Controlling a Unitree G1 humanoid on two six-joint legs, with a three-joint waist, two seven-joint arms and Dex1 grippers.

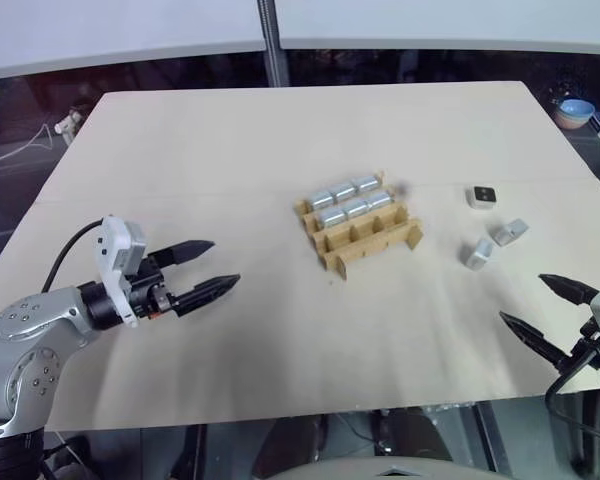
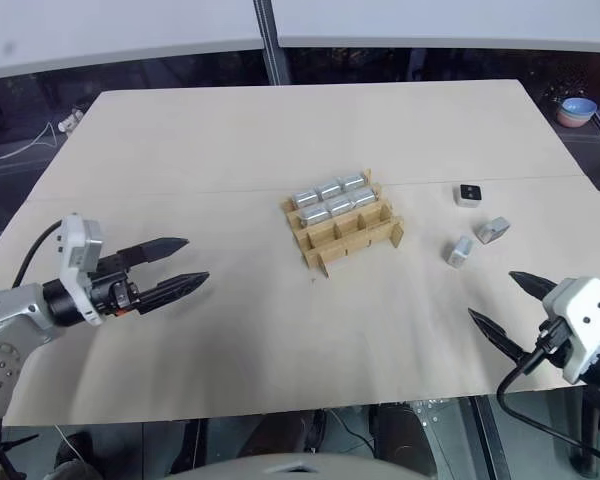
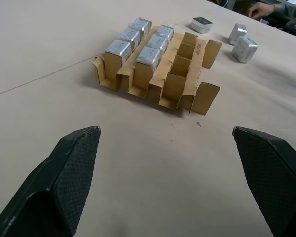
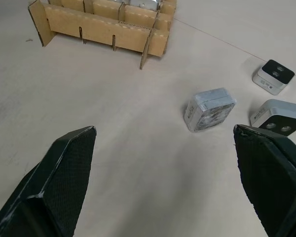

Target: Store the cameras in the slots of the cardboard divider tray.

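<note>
Near tray (image 1: 365,238) row empty; six cameras (image 1: 352,201) fill far rows.

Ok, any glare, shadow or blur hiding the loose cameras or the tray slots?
Left eye view: even light, soft shadows beside the cardboard divider tray, no glare; three loose cameras stay distinct. Right wrist view: the nearest camera is sharp, and the end effector's fingers are dark. Left wrist view: the empty slots are shaded.
</note>
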